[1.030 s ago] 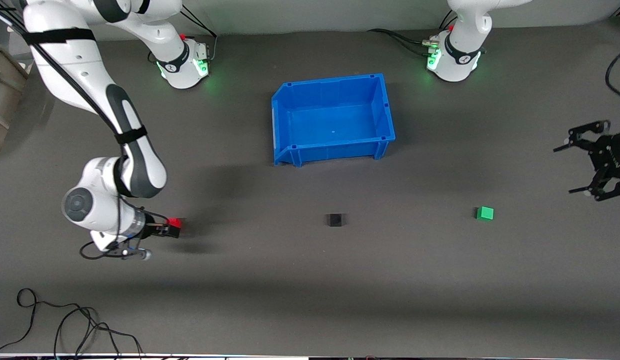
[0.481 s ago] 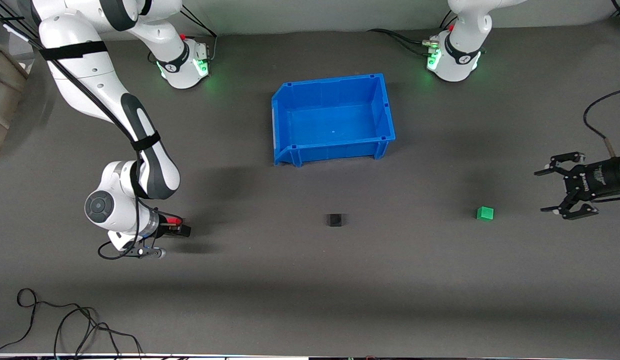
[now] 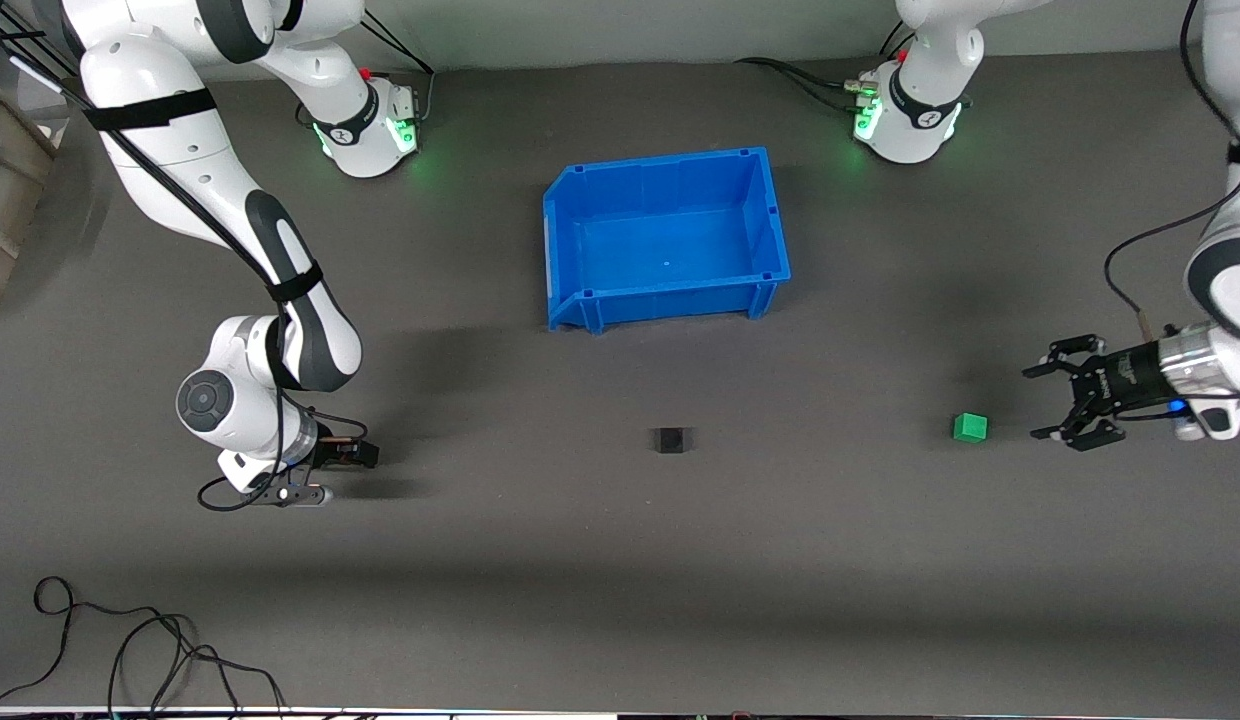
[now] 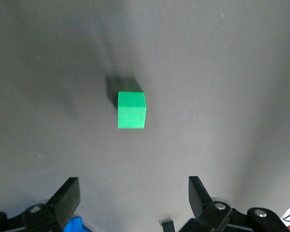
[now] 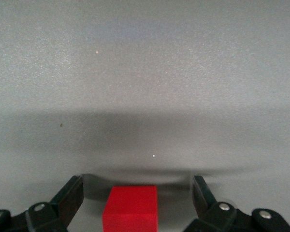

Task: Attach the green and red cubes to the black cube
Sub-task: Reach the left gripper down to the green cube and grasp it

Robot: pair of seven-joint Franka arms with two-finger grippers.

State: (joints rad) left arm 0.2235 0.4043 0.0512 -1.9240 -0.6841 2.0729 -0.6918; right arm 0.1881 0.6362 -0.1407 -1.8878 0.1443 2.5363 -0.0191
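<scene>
The black cube (image 3: pixel 669 439) sits on the dark table, nearer to the front camera than the blue bin. The green cube (image 3: pixel 970 427) lies toward the left arm's end; it also shows in the left wrist view (image 4: pixel 131 110). My left gripper (image 3: pixel 1052 402) is open and empty, raised near the green cube and apart from it; its own view (image 4: pixel 134 198) shows the cube ahead of the fingers. My right gripper (image 3: pixel 368 456) is low at the right arm's end and hides the red cube there. In its own view the gripper (image 5: pixel 136 187) is open, and the red cube (image 5: pixel 130 209) sits between the fingers with gaps on both sides.
The empty blue bin (image 3: pixel 665 300) stands mid-table, nearer the robots' bases. Loose black cables (image 3: pixel 130 650) lie at the front corner by the right arm's end. A beige box (image 3: pixel 5 200) stands off the table edge there.
My left arm has come in from the table's end and dropped toward the green cube. My right gripper has shifted over the red cube, which no longer shows in the front view.
</scene>
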